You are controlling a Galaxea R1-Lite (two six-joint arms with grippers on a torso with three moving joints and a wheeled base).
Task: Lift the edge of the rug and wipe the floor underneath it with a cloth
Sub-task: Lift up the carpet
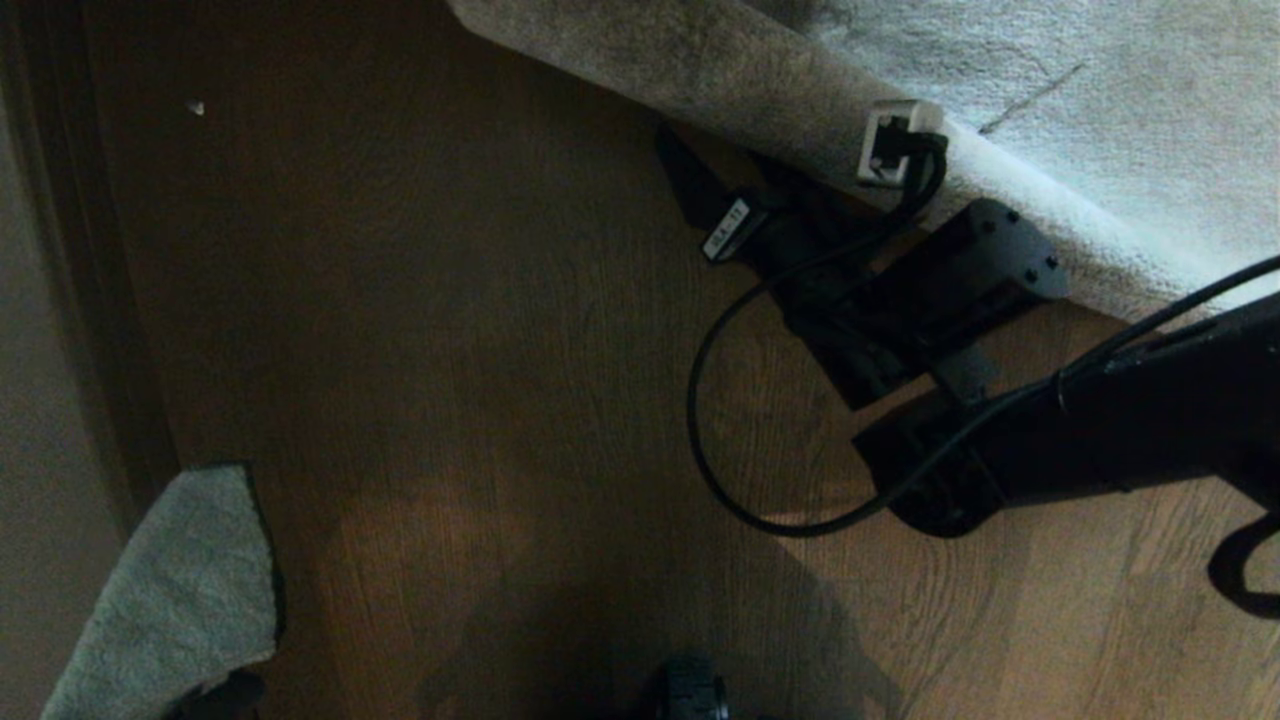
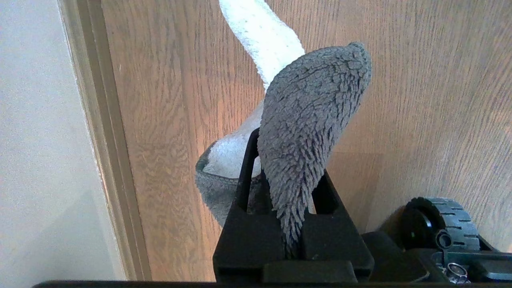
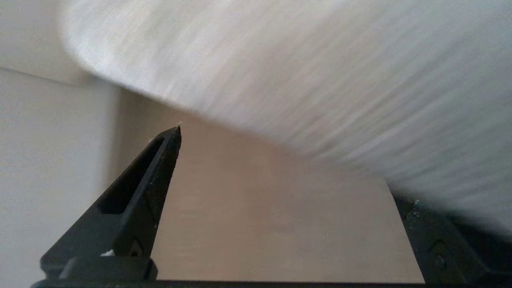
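The pale plush rug (image 1: 1080,90) fills the far right, and the rug edge (image 1: 700,70) runs slantwise over the brown wood floor (image 1: 450,350). My right gripper (image 1: 740,185) is low at that edge and open. In the right wrist view bare floor (image 3: 280,224) shows between the fingers (image 3: 160,168), and the blurred rug (image 3: 300,72) lies just past them, close to the other finger. The grey terry cloth (image 1: 170,600) hangs at the near left. My left gripper (image 2: 288,160) is shut on the cloth (image 2: 312,120), which stands up out of the jaws.
A wall with a baseboard (image 1: 60,300) runs along the left side, also seen beside the cloth as a baseboard (image 2: 104,140). A black cable (image 1: 700,400) loops over the floor by the right arm. The base's wheel (image 2: 440,216) sits near the left gripper.
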